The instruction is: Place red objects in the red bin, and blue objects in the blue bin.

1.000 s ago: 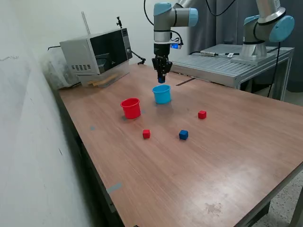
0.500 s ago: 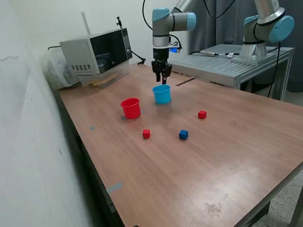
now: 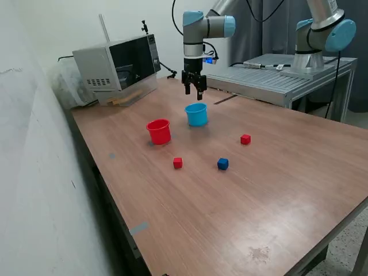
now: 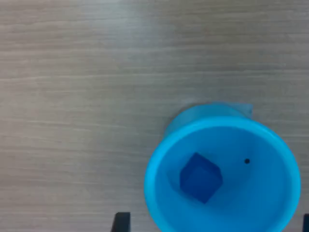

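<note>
1. Taking the blue cup [image 3: 196, 114] as the landmark and starting with what lies nearest the exterior camera: a dark blue cube [image 3: 222, 164] sits loose on the wooden table [image 3: 230, 218], well on the camera's side of the cup. Judged from where it lies, it is not yet sorted.
2. A red cube [image 3: 177, 163] rests beside that blue cube, toward the exterior view's left, also well in front of the blue cup and just in front of the red cup [image 3: 159, 131]. It is unsorted too.
3. A second red cube [image 3: 245, 139] lies a little farther back, off toward the exterior view's right of the blue cup, and well apart from the red cup.
4. The red cup stands upright just beside the blue cup, on the exterior view's left. Its inside cannot be read from here.
5. The blue cup itself stands upright; the wrist view looks down into it and shows one dark blue cube [image 4: 200, 177] lying on its floor. So one of four cubes is done and three remain.
6. Above and slightly behind the blue cup hangs the gripper [image 3: 194, 90], fingers parted and carrying nothing.
7. Farthest back, a microwave [image 3: 118, 65] stands at the table's rear.
</note>
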